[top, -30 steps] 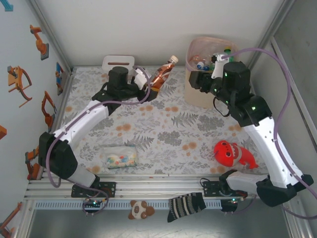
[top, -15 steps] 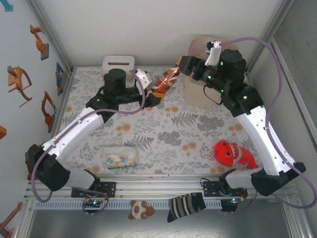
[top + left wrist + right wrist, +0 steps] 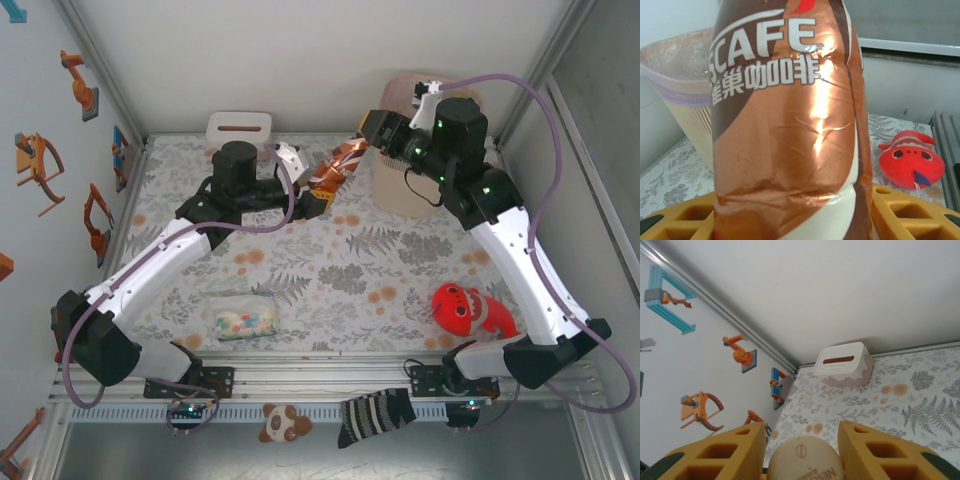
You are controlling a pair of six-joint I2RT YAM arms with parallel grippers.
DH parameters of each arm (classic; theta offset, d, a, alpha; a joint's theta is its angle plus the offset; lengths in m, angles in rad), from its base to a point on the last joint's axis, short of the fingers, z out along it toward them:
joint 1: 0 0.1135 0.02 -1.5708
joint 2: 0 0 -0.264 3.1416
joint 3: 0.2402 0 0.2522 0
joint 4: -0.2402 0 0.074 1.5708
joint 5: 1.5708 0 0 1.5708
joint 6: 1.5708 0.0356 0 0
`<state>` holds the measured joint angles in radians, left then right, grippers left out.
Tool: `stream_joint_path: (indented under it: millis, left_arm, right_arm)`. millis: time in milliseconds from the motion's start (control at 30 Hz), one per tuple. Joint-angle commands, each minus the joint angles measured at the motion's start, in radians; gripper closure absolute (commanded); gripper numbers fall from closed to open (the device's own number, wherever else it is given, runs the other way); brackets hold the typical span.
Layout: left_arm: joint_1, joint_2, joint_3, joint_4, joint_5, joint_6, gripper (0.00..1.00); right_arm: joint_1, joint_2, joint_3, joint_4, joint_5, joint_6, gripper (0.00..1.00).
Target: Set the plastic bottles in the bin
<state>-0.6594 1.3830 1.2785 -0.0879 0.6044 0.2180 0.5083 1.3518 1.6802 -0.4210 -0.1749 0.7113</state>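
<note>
A brown bottle (image 3: 338,165), clamped in the left tool (image 3: 795,220), tilts just left of the bin (image 3: 392,195), not yet inside. The right tool (image 3: 802,440) flanks its cap; whether it grips is unclear.

Your leaf-patterned table (image 3: 350,270) carries the bin (image 3: 397,192). Left of the bin sits a tissue box (image 3: 238,128), nearer you a red toy (image 3: 465,308), and far near-left a clear packet (image 3: 240,317).

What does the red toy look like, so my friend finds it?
Start at the leafy-patterned table and go to its near right corner. The red toy lies there: round, bright red, with dark eyes, unlike the flat clear packet over on the left.
</note>
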Motion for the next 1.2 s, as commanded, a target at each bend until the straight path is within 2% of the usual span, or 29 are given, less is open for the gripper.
stream_joint_path:
  millis: [0,233,300,367,633,967,1033,1100,1167]
  left_arm:
    - [-0.008,-0.025,-0.004,0.021,0.030,-0.011,0.53]
    - [-0.009,-0.030,-0.005,0.036,0.020,-0.020,0.50]
    - [-0.009,-0.034,-0.007,0.039,0.019,-0.023,0.50]
    - [-0.009,-0.038,-0.008,0.044,0.018,-0.025,0.50]
    - [-0.009,-0.035,-0.008,0.048,0.014,-0.028,0.50]
    - [-0.009,-0.031,-0.005,0.053,-0.004,-0.035,0.50]
    - [-0.009,-0.032,-0.005,0.052,-0.005,-0.036,0.50]
    - [-0.009,-0.033,-0.008,0.052,-0.009,-0.037,0.50]
    - [-0.009,-0.033,-0.008,0.055,-0.009,-0.037,0.50]
  right_arm:
    - [0.007,-0.002,0.006,0.047,0.005,0.008,0.62]
    - [0.007,0.001,0.012,0.045,0.015,-0.004,0.71]
    - [0.007,0.003,0.014,0.042,0.010,-0.012,0.69]
    - [0.007,0.010,0.023,0.030,0.001,-0.013,0.63]
    - [0.007,0.017,0.023,0.031,-0.007,-0.007,0.63]
    - [0.007,0.023,0.024,0.032,-0.020,-0.005,0.58]
    - [0.007,0.026,0.027,0.030,-0.029,-0.006,0.55]
    - [0.007,0.027,0.028,0.025,-0.028,-0.007,0.55]
    - [0.007,0.027,0.024,0.025,-0.021,-0.007,0.59]
